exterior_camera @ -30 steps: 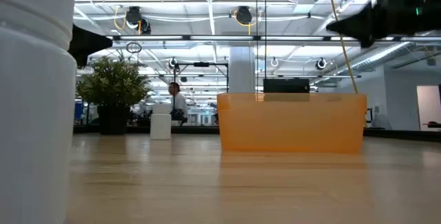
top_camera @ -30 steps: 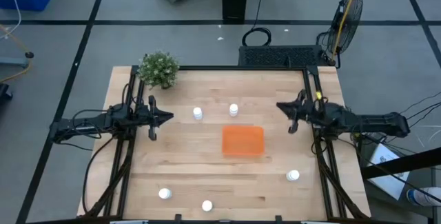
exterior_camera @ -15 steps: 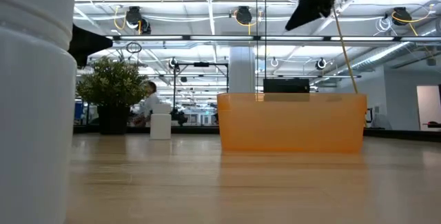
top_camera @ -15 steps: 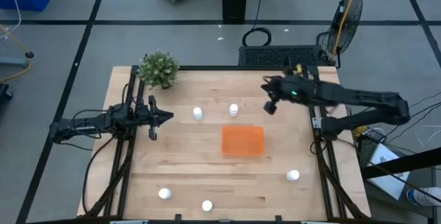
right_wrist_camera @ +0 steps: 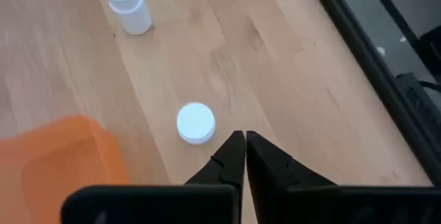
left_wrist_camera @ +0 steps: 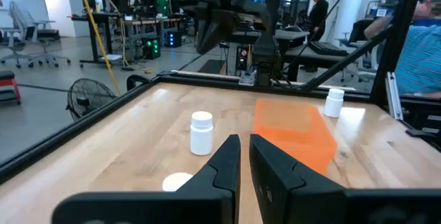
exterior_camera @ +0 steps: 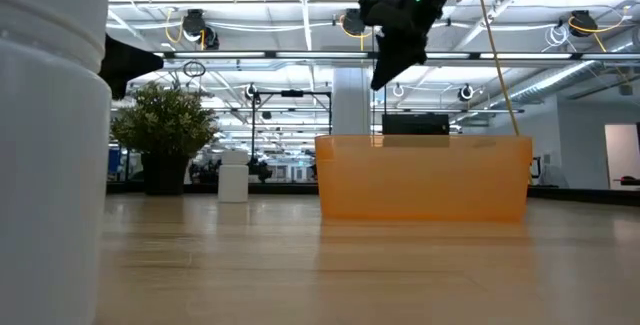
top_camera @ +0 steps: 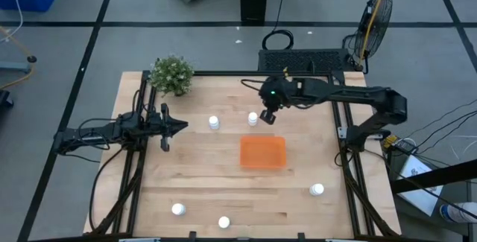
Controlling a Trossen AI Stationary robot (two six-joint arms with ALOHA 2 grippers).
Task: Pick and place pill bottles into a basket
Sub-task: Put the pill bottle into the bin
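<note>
The right pincer is hovering just beside an upright pill bottle near the far middle of the pale, grained wooden counter, its dark fingers pressed closed on nothing. The smooth white cylinder with its round cap is standing just behind the basket, a shallow, glossy orange rectangle with rounded corners lying empty at the centre. A second bottle is standing near the first, three more are sitting well apart toward the near edge, with open wood between them. The left pincer is waiting at the left edge, closed and empty. A leafy potted plant is occupying the far-left corner.
</note>
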